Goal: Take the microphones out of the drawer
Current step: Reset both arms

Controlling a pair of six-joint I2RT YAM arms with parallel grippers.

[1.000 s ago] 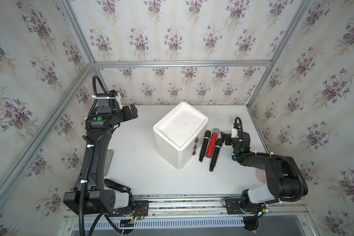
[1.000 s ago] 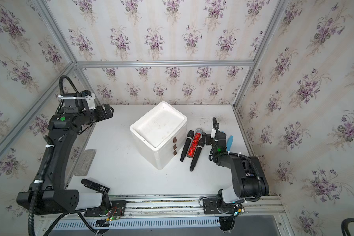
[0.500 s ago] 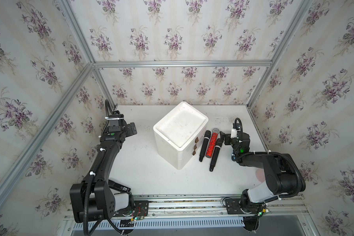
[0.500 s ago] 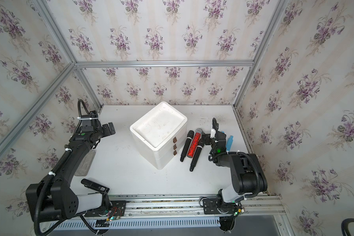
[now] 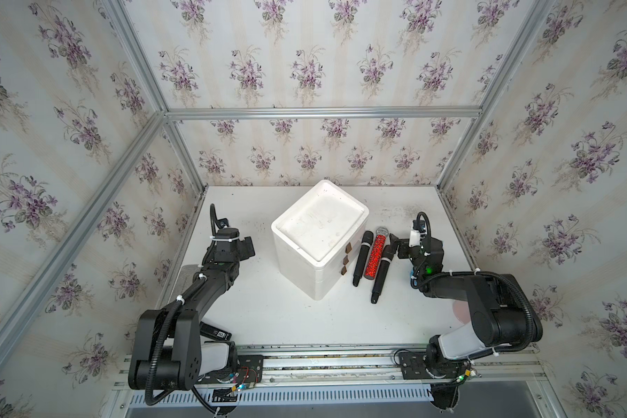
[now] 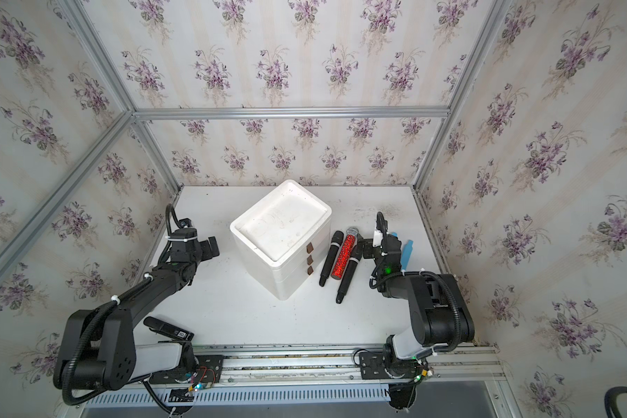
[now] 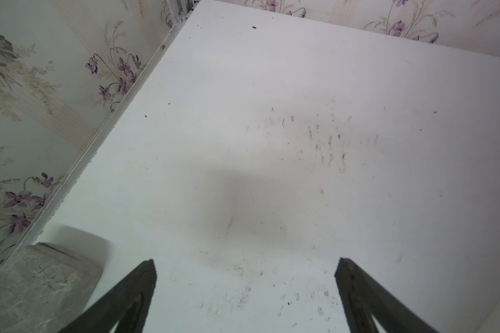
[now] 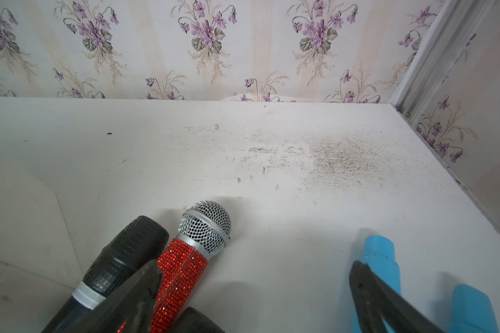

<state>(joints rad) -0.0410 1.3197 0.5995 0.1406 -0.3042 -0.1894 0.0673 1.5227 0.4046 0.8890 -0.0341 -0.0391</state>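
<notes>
Red glitter microphone with silver mesh head (image 5: 375, 253) lies between two black microphones (image 5: 362, 255), 3 o'clock of white plastic three-drawer box (image 5: 319, 231). Left gripper (image 7: 246, 261) and right gripper (image 8: 254, 263): jaws apart, empty.

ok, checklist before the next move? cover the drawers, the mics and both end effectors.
1. Left end effector open and empty: ok.
2. Right end effector open, gripping nothing: ok.
3. A drawer open for reach: not ok; all three drawers look shut.
4. Mic left inside: cannot tell.
5. Room for a drawer to slide out: probably not ok; black mic lies just in front of the drawers, red mic beside it.
6. Right end effector clear of the blue object: cannot tell; the two sit close together.
</notes>
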